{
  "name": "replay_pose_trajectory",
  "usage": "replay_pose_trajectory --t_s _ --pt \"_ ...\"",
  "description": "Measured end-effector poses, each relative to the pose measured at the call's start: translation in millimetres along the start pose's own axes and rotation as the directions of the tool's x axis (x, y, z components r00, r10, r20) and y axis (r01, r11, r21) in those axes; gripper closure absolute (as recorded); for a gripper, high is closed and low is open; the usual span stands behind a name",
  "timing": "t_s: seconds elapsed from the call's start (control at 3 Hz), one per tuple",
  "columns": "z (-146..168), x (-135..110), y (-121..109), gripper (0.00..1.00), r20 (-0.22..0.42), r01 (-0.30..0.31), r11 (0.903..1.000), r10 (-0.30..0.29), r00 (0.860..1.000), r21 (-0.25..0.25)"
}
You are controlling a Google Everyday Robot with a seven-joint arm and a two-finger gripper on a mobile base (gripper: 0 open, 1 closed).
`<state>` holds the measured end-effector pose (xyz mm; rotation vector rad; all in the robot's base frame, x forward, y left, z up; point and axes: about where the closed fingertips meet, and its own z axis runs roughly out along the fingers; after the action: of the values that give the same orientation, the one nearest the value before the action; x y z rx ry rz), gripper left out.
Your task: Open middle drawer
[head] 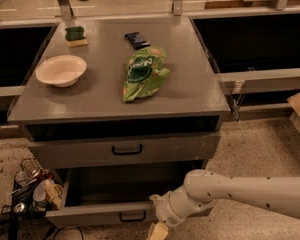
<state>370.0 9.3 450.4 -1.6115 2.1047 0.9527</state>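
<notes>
Grey middle drawer (90, 216) stands partly open below the upper drawer (75, 153); probably stiff and smooth-sliding, best pulled by its black loop handle (132, 216). Gripper (157, 232) sits just beside the handle; its closure cannot be told.

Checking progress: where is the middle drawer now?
Camera view, bottom centre: the middle drawer sits pulled out beneath the upper drawer, the pincer just right of its black handle.

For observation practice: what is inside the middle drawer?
Only bare grey floor shows in the middle drawer; the drawer above hides its back, the arm a front corner. The tool is at its front.
</notes>
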Motion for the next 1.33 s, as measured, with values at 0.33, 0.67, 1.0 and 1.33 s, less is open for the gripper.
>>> replay_pose_trajectory --t_s 0.33,0.67,1.0,1.33 --pt "-1.4 -0.1 5.7 0.00 0.008 0.012 0.9997 -0.012 1.000 -0.022" --pt "-12.3 7.7 31.0 0.00 0.061 0.059 0.9924 -0.053 0.997 -0.108" --pt "-21.8 15.3 49.4 0.00 0.090 0.093 0.9838 -0.080 0.993 -0.153" --pt "-22.2 16.3 51.0 0.00 0.090 0.096 0.9827 -0.083 0.993 -0.158"
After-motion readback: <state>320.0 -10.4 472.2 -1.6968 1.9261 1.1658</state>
